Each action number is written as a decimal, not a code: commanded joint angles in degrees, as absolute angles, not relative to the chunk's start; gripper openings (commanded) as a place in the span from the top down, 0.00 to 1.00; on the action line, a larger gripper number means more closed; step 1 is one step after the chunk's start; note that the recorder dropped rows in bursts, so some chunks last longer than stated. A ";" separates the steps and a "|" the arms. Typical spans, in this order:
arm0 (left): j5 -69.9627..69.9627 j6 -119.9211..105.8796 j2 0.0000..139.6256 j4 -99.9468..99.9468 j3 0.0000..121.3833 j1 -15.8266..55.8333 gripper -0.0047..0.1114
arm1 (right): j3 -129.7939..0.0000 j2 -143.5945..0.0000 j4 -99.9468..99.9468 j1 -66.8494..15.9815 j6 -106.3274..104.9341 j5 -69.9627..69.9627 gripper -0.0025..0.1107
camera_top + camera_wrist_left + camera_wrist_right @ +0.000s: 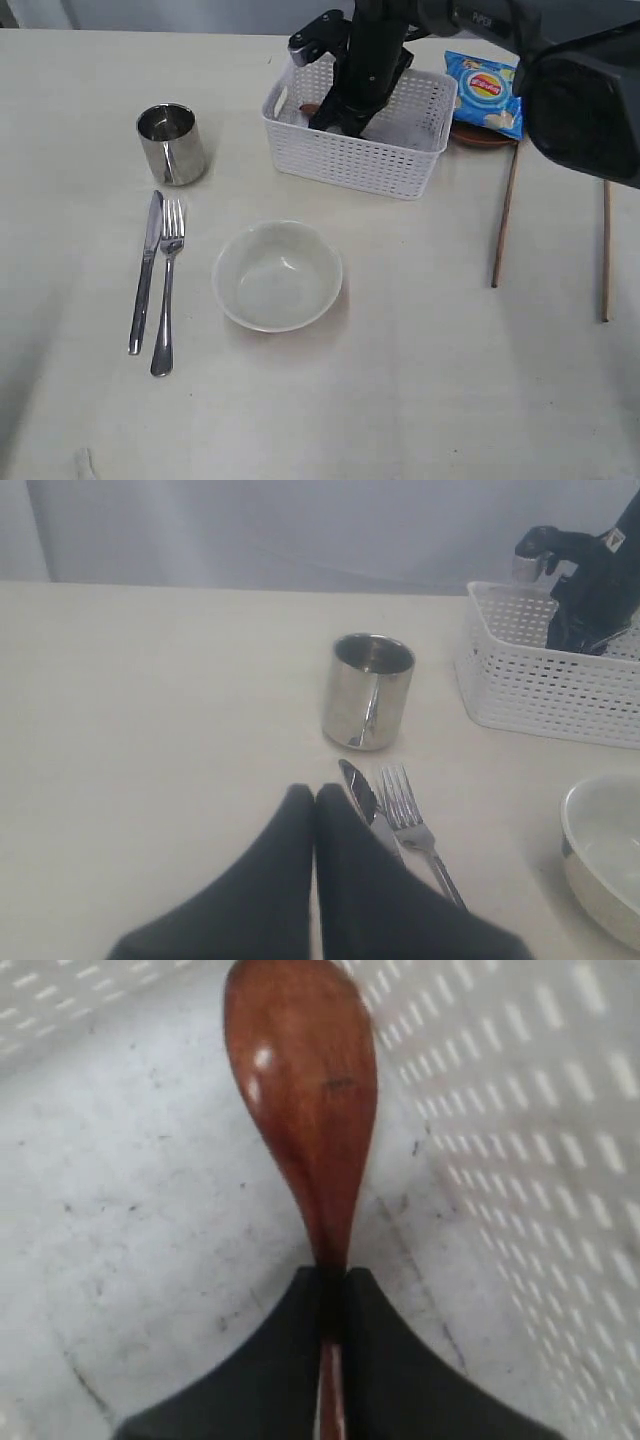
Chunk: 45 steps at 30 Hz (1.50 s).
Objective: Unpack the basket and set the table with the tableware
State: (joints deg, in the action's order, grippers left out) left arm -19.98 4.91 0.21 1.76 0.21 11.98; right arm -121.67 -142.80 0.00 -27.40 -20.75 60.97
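Observation:
The white basket [345,160] stands at the back of the table [420,380]. My right gripper [333,1278] reaches down inside it and is shut on the handle of the reddish-brown wooden spoon [305,1090], which lies on the basket floor [150,1210]. On the table lie the steel cup [172,144], knife [145,272], fork [167,290] and cream bowl [278,276]. Two chopsticks [505,215] lie apart at the right. The dark-brown plate [478,138] sits under a blue chip bag [485,92]. My left gripper [315,798] is shut and empty, high above the table.
The right arm [365,60] leans over the basket from the far right and hides part of its inside. The basket's lattice wall [520,1110] rises close beside the spoon. The second chopstick [605,250] lies near the table's right side.

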 commanded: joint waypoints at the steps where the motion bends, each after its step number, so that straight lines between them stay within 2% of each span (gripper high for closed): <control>1: -19.85 4.73 0.00 1.72 0.00 12.24 0.96 | -120.52 -139.98 2.44 -27.46 -18.70 62.49 0.98; 7: -19.85 4.73 0.00 1.72 0.00 12.24 0.96 | -120.52 -135.64 2.30 -27.46 -18.70 62.48 0.98; 15: -19.85 4.73 0.00 1.72 0.00 12.24 0.96 | -120.52 -137.11 6.37 -27.59 -12.28 64.00 0.98; 20: -19.85 4.73 0.00 1.72 0.00 12.24 0.96 | -120.52 -139.11 6.71 -27.59 -9.66 65.54 0.67; 22: -19.85 4.73 0.00 1.72 0.00 12.24 0.96 | -120.52 -139.66 7.51 -27.59 -8.72 65.84 0.61; 26: -19.85 4.73 0.00 1.72 0.00 12.24 0.96 | -120.52 -140.23 7.40 -27.59 -5.65 65.92 0.64; 45: -19.85 4.73 0.00 1.72 0.00 12.24 0.96 | -120.52 -148.73 2.63 -27.59 1.48 63.25 0.64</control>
State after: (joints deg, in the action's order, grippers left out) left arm -19.98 4.91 0.21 1.76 0.21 11.98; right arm -121.84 -144.21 4.98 -27.75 1.34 64.86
